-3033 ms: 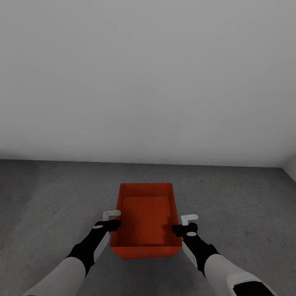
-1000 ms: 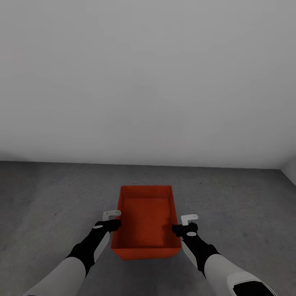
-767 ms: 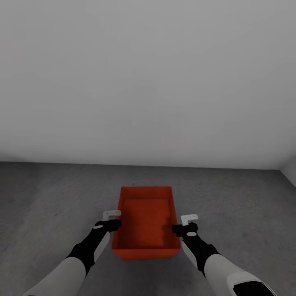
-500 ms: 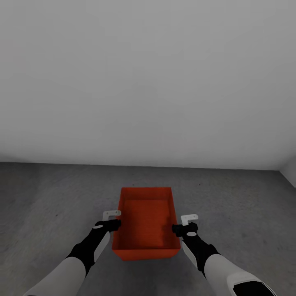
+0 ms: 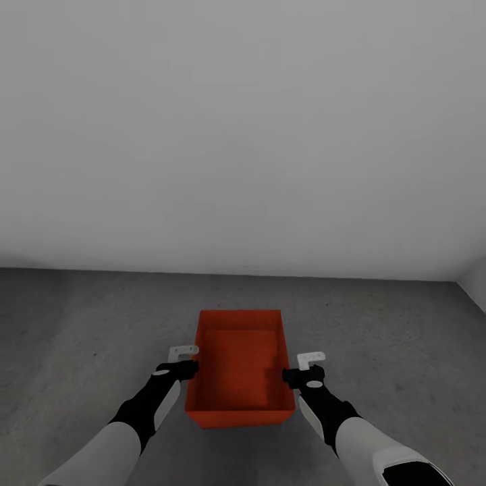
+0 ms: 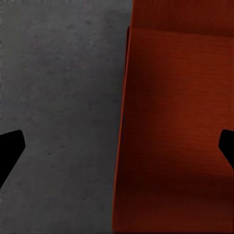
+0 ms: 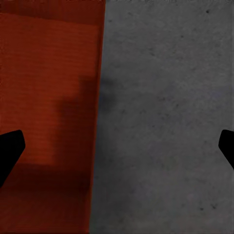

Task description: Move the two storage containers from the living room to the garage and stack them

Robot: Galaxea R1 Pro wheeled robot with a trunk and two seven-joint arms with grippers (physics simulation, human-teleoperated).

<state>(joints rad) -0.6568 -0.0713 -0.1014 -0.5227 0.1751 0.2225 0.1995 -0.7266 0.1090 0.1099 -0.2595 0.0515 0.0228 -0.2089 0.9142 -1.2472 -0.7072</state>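
Observation:
One red-orange storage container (image 5: 239, 364) sits open-top on the dark grey garage floor (image 5: 81, 324), straight ahead of me. My left gripper (image 5: 188, 360) hangs open over the container's left wall. In the left wrist view its black fingertips (image 6: 9, 148) stand far apart, with the container (image 6: 175, 122) under one and floor (image 6: 58, 73) under the other. My right gripper (image 5: 298, 365) hangs open over the right wall. The right wrist view shows the same straddle, with the container (image 7: 44, 97) beside bare floor (image 7: 165, 97). Neither gripper holds anything.
A plain white-grey wall (image 5: 243, 135) stands behind the container, meeting the floor a short way beyond it. A second wall's corner (image 5: 476, 280) shows at the far right. Concrete floor stretches to both sides of the container.
The container looks slightly smaller and lower under the grippers than 3 s ago, and the floor line has dropped a little in view. Both grippers stay open in the same pose.

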